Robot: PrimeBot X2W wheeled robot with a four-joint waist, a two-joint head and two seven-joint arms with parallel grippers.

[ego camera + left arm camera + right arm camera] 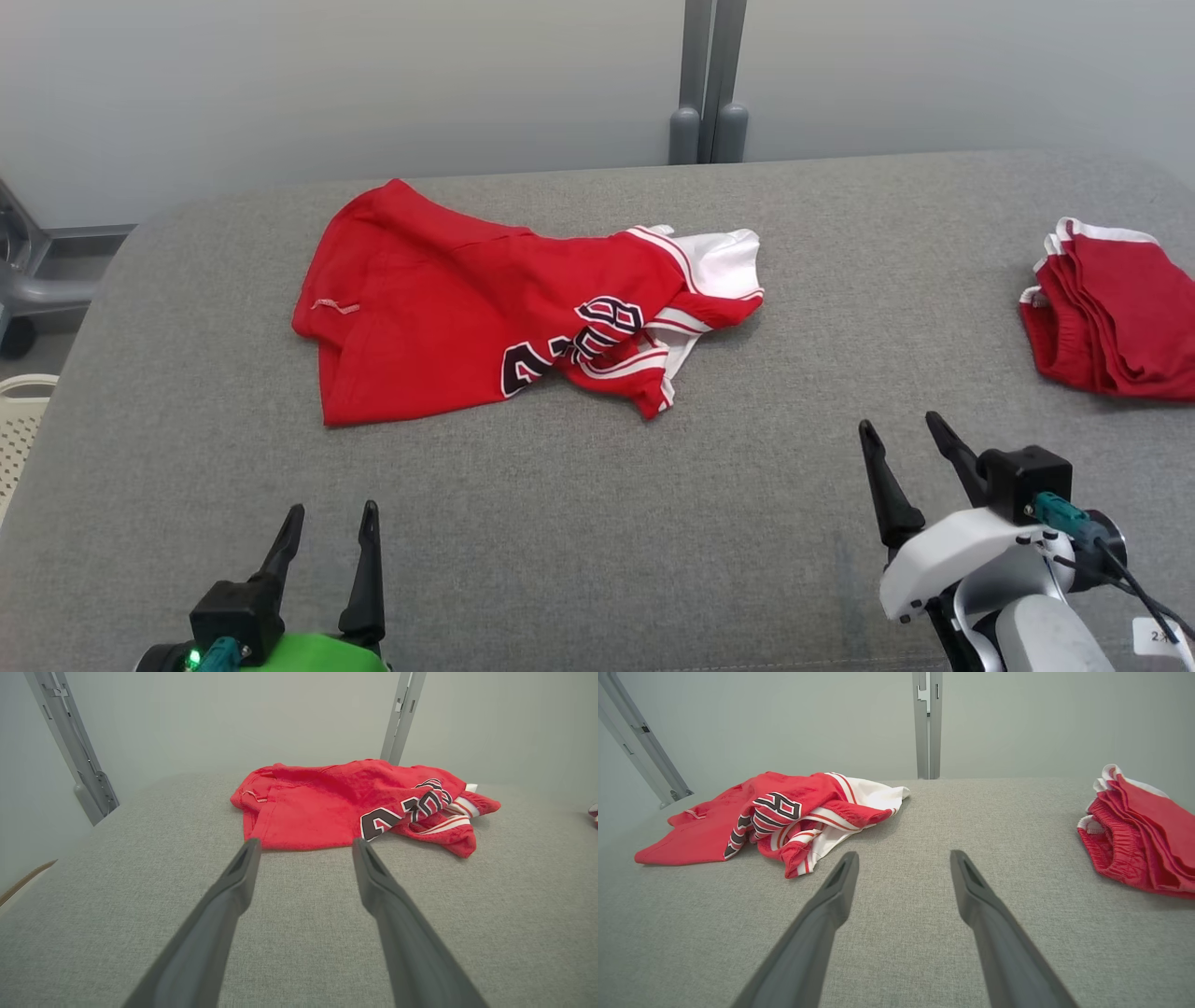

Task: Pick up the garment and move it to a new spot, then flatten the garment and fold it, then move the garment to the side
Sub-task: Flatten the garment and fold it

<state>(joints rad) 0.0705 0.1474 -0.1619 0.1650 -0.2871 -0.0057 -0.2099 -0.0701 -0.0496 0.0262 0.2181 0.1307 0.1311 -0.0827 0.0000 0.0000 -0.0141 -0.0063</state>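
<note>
A red jersey-style garment with white trim and dark lettering lies crumpled on the grey table, left of centre; its right end is bunched and folded over. It also lies ahead of the left gripper as the garment, and to the left of the right gripper as the garment. My left gripper stands open near the front edge at the lower left, well short of the cloth. At the lower right my right gripper is open too, with nothing between its fingers.
A folded pile of red clothes with white trim sits at the table's right edge, also the pile. A grey post rises behind the table. A pale basket stands off the left edge.
</note>
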